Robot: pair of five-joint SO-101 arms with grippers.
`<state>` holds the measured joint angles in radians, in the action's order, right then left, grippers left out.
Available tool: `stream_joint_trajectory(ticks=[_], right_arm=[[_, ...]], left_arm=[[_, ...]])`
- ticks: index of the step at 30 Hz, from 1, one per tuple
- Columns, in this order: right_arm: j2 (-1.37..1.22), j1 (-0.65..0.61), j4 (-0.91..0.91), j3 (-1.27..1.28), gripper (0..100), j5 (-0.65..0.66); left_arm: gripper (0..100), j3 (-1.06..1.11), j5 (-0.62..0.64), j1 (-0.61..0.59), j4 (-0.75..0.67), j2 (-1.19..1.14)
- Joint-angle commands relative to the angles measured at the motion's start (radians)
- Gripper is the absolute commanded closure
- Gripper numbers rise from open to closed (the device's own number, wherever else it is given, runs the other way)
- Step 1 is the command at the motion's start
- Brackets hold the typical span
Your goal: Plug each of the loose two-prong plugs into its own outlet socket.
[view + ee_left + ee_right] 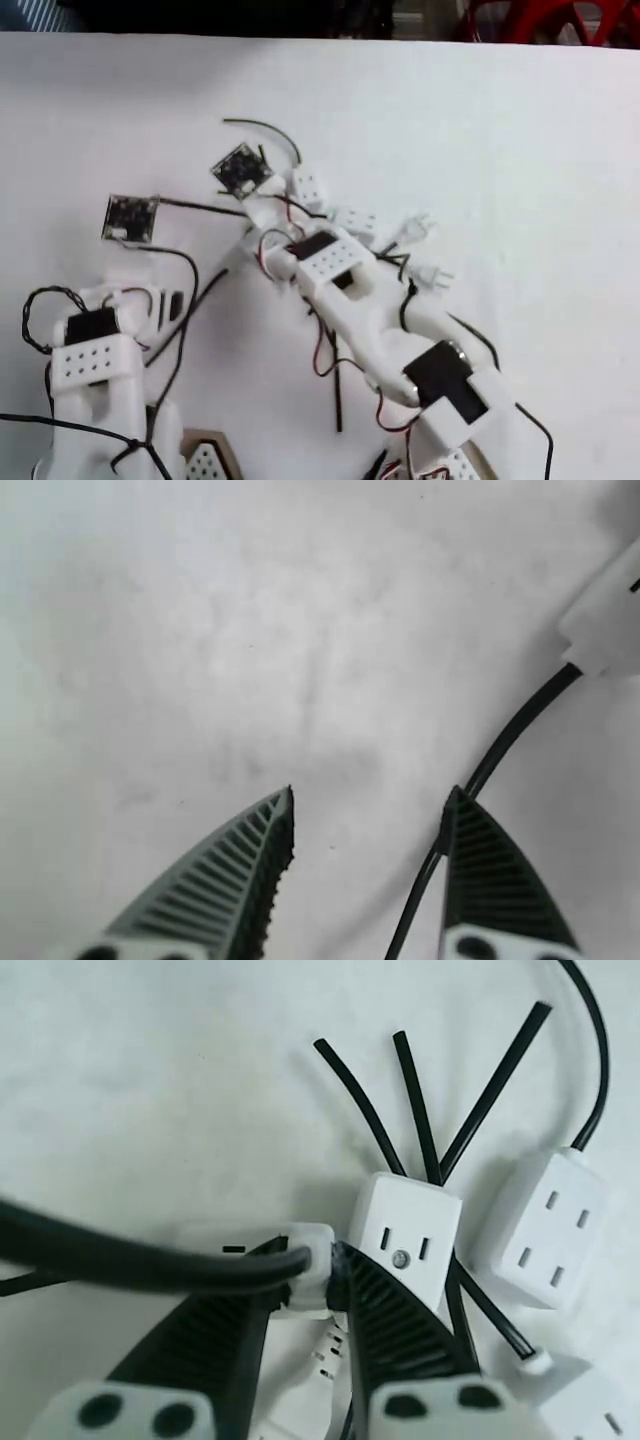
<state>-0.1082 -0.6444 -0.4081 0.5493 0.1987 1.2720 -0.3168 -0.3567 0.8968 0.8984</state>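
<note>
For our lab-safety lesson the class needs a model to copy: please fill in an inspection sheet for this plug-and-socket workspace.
Surface: white table, plain.
Job's things: white plug in the right tool, next to a socket block; second socket block beyond; loose plug and another beside the right arm.
Wrist cameras: dark square board, and one more, near the arms' ends.
Grippers: left tool open, over the table; right tool shut on the white plug.
Cables: black cable beside the left tool; cable ends fan out behind the socket block.
Surroundings: dark beyond the table's far edge; red object there.
</note>
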Motion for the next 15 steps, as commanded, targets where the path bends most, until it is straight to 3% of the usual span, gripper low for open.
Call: stream_joint_trajectory(ticks=[1,5,15], right_arm=[[-0.008,0.018,-0.018,0.0,98.1,-0.026],[-0.022,0.021,-0.068,0.002,98.1,0.029],[-0.11,0.015,-0.197,-0.092,98.1,0.028]], left_arm=[[76,-0.005,0.006,-0.008,-0.02,0.019],[76,-0.005,0.006,-0.008,-0.02,0.019],[76,-0.005,0.005,-0.008,-0.02,0.019]])
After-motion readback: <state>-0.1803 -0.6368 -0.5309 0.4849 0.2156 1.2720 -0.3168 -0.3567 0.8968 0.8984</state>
